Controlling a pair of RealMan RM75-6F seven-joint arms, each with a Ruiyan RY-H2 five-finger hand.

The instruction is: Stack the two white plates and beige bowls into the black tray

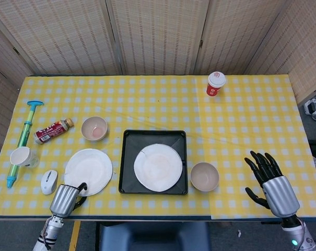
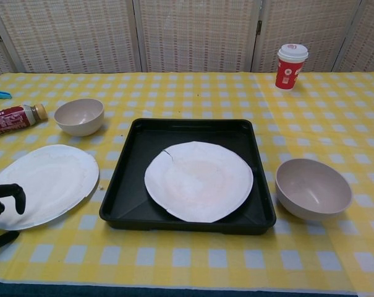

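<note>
The left hand (image 1: 66, 198) hovers at the near rim of the loose white plate (image 1: 88, 171), finger and thumb astride that rim, the plate lying just beyond it and the black tray (image 1: 127, 157) to that plate's right. The right hand (image 1: 270, 185), fingers spread and empty, sits well right of the nearer bowl (image 1: 205, 176).

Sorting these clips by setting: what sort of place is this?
Probably a staged indoor test area, not a real dining room: a table in a yellow checked cloth, woven folding screens walling it in, and a wall power socket beside it.
</note>
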